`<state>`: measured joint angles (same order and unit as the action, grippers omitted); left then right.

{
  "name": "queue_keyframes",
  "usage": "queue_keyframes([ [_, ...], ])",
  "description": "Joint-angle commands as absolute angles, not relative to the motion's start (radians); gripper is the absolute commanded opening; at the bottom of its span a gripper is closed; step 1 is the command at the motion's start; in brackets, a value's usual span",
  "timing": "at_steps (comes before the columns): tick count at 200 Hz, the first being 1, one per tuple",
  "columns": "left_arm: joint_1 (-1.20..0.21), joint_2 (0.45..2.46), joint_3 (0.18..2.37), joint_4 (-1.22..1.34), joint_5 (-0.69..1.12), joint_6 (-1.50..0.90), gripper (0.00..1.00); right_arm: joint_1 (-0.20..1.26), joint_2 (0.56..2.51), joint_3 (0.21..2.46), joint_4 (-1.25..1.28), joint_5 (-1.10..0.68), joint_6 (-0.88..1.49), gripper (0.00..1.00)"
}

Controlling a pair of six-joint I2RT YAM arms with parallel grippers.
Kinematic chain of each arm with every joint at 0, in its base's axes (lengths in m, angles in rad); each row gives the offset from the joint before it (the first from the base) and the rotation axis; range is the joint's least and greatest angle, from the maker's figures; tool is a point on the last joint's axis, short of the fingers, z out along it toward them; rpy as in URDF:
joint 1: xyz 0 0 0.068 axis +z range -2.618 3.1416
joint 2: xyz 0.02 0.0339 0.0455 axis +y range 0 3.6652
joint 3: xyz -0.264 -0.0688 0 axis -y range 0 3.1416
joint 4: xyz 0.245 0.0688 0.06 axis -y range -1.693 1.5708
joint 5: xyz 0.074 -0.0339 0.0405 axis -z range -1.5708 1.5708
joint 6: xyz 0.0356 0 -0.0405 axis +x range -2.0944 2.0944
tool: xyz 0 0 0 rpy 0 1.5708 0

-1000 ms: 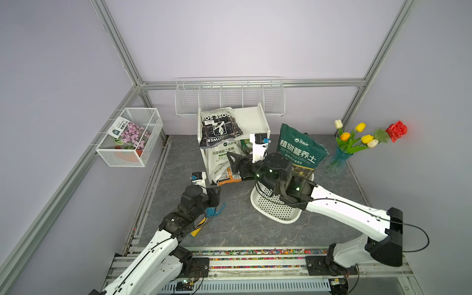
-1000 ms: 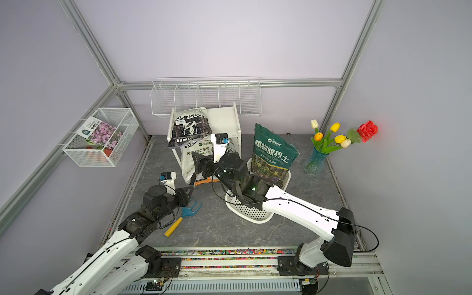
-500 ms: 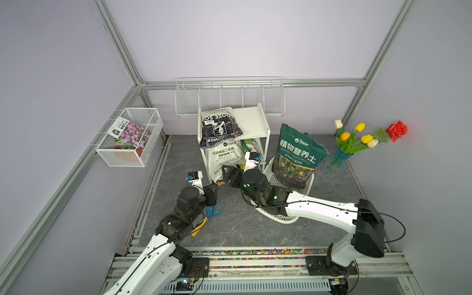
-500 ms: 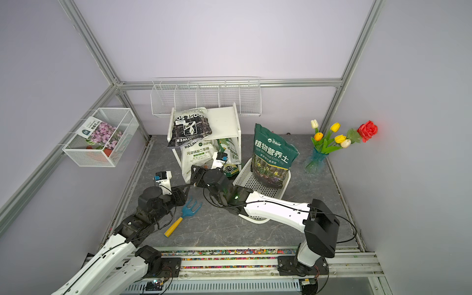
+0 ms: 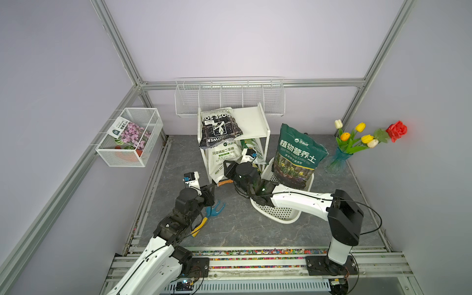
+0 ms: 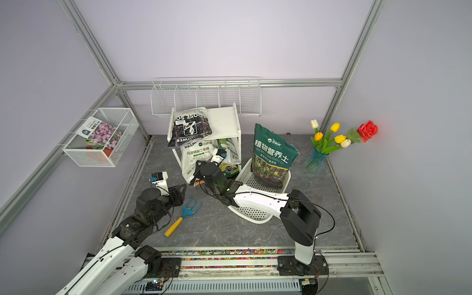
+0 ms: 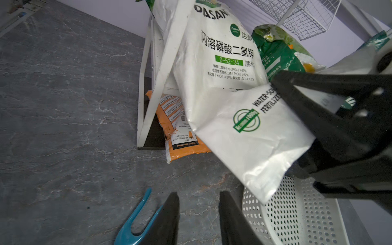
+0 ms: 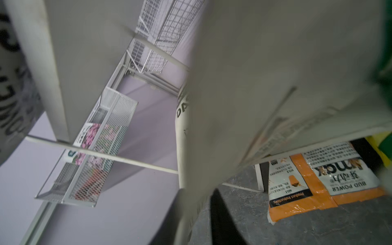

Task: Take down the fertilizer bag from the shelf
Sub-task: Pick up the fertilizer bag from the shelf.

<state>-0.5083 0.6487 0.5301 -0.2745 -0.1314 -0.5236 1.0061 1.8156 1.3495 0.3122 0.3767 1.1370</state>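
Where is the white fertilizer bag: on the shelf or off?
Half out: white fertilizer bag leans from the shelf, lower end hanging forward, right fingers shut on it.

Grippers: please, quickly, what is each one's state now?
Left gripper: open, holding nothing.
Right gripper: shut on the white plastic fertilizer bag.

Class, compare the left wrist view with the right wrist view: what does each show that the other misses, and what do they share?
Only the left wrist view shows the blue rake and the perforated basket. Only the right wrist view shows the mesh basket holding a flower packet. Both show the white fertilizer bag, the orange bag and the shelf.
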Motion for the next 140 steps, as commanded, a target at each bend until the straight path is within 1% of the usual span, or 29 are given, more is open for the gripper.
queue_keyframes([
  [1, -0.501, 0.622, 0.522, -0.309, -0.193, -0.537, 0.36, 0.981, 1.798, 1.350, 0.339, 0.298, 1.115, 0.00],
  [21, -0.500, 0.601, 0.517, -0.313, -0.197, -0.545, 0.36, 0.979, 1.766, 1.348, 0.306, 0.255, 1.024, 0.00],
  [43, -0.499, 0.587, 0.510, -0.312, -0.192, -0.555, 0.35, 0.980, 1.754, 1.429, 0.181, 0.154, 0.891, 0.00],
  [78, -0.499, 0.596, 0.501, -0.313, -0.181, -0.573, 0.35, 0.983, 1.727, 1.510, 0.071, 0.068, 0.744, 0.00],
  [111, -0.497, 0.616, 0.498, -0.298, -0.163, -0.585, 0.35, 1.005, 1.705, 1.581, -0.050, 0.084, 0.609, 0.00],
  [140, -0.495, 0.638, 0.497, -0.286, -0.150, -0.593, 0.35, 1.032, 1.668, 1.567, -0.074, 0.119, 0.557, 0.00],
])
